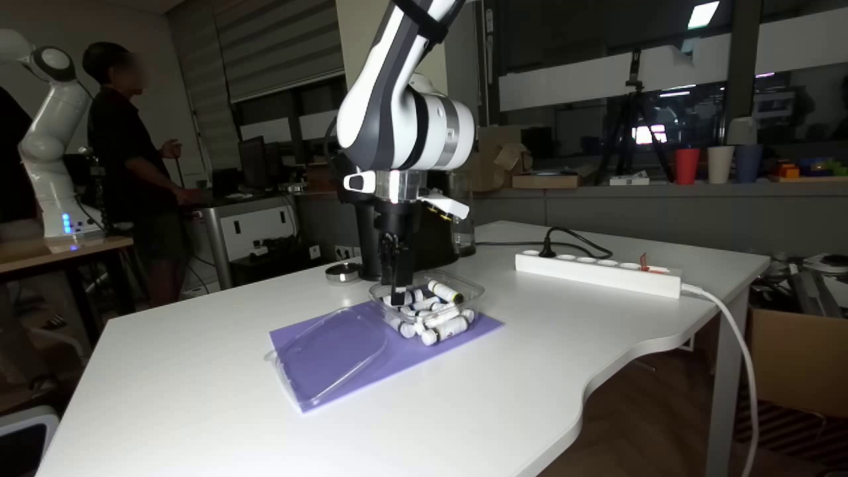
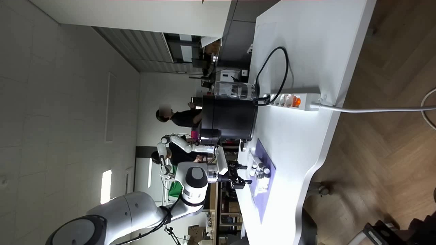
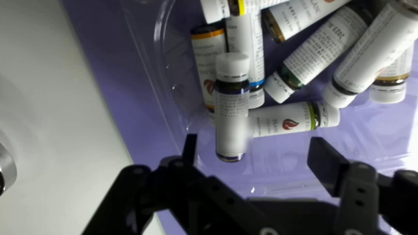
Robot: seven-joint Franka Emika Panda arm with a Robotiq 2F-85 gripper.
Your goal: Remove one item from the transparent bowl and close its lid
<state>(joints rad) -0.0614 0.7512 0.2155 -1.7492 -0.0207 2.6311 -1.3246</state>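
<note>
- The gripper (image 3: 255,147) hangs over the transparent bowl (image 1: 478,289) with its jaws spread wide.
- In the wrist view the base of a white-capped bottle (image 3: 232,107) shows between the two fingers (image 3: 325,163), with a gap on each side, narrower at the left of that view.
- Bowl floor shows from that bottle across to the farther finger; the other bottles (image 3: 321,49) crowd the upper part of the view.
- In an exterior view the fingertips come down at one end of the bowl; whether they sit below the rim cannot be told.
- The bowl rests on the purple mat (image 1: 397,354), its clear lid (image 1: 331,356) off and just beside it, a corner poking past the mat's edge.
- A broad stretch of white table (image 1: 199,371) runs from mat to curved front edge.
- Behind the bowl, room is tighter: a metal dish (image 1: 342,277) and a bulky black object (image 2: 231,115) stand near.
- The white power strip (image 1: 596,273) lies well apart, tabletop between.
</note>
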